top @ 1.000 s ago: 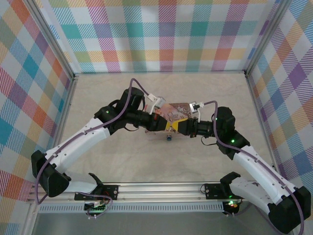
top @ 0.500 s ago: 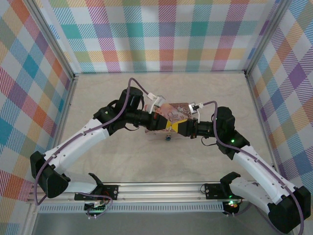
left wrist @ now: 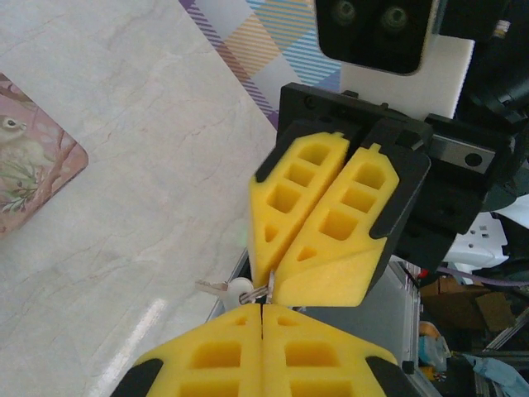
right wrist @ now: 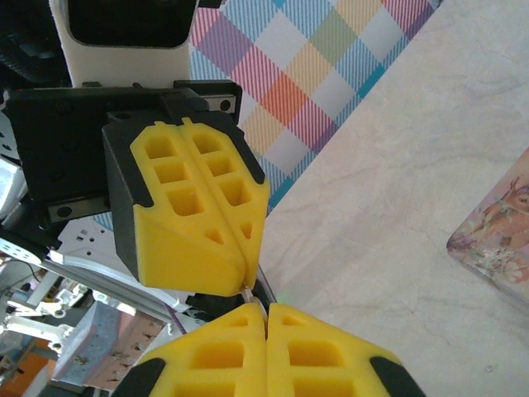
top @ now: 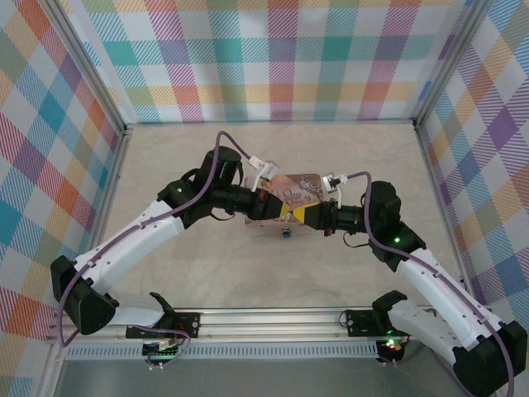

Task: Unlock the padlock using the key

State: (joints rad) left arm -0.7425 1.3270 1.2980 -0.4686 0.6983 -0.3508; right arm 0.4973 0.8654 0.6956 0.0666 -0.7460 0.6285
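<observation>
This is a robotics lab test cell rather than a lived-in room. Two white-and-black jointed robot arms [top: 140, 236] are bolted to a silver aluminium rail [top: 273, 318] along the near edge of a pale beige marble-patterned surface [top: 248, 273], with purple cables [top: 218, 157] looped along them. Silver metal frame posts [top: 117, 112] hold multicoloured plaid fabric panels [top: 281, 58] along the left, far and right edges of the surface, boxing it in. Beyond the surface's edge, the left wrist view catches a white power strip [left wrist: 494, 236] and brown cardboard boxes [left wrist: 463, 302] among loose clutter
</observation>
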